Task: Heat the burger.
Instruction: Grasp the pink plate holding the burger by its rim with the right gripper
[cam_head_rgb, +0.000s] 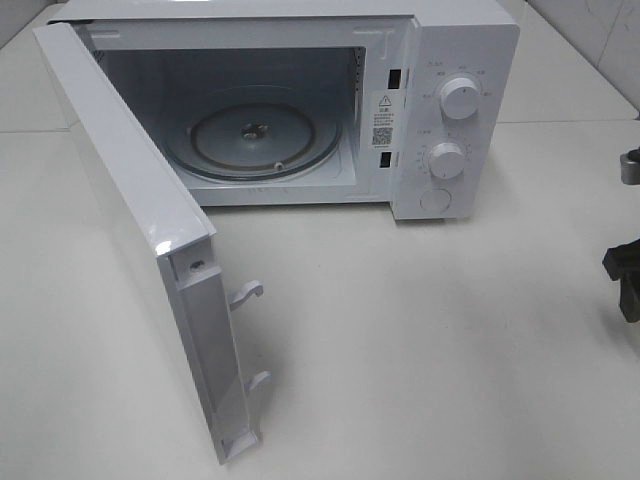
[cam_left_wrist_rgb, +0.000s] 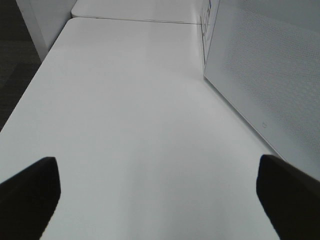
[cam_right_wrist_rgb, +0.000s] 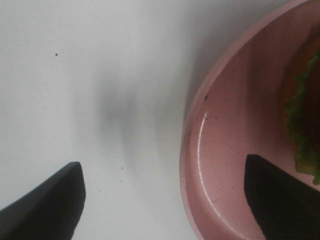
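White box-shaped microwave oven (cam_head_rgb: 470, 60): stood on a smooth matte white surface (cam_head_rgb: 420, 340). Its flat white door (cam_head_rgb: 120, 200) was swung wide on the left hinge, and two curved plastic latch hooks (cam_head_rgb: 247, 295) projected from its free edge. The cavity held a clear round glass turntable (cam_head_rgb: 255, 135) with a raised ring. The control panel on the right carried two round white knobs, upper (cam_head_rgb: 459, 98) and lower (cam_head_rgb: 447, 160), above a round flat button (cam_head_rgb: 436, 200).

Left hand (cam_left_wrist_rgb: 157, 165): dark blunt fingers spread wide, nothing between them, above the bare surface. The door's finely perforated panel (cam_left_wrist_rgb: 270, 75) lay close by.

Right hand (cam_right_wrist_rgb: 162, 165): dark fingers likewise set wide and holding nothing. One finger (cam_right_wrist_rgb: 50, 200) was over the surface, the other (cam_right_wrist_rgb: 280, 195) over the inside of a glossy pink round dish (cam_right_wrist_rgb: 235, 110) with a low curved rim. Contact with the dish could not be told.

Small round burger (cam_right_wrist_rgb: 302, 110): sat in the pink dish, only partly in frame. Orange-brown layers and a ruffled green leaf edge were visible.
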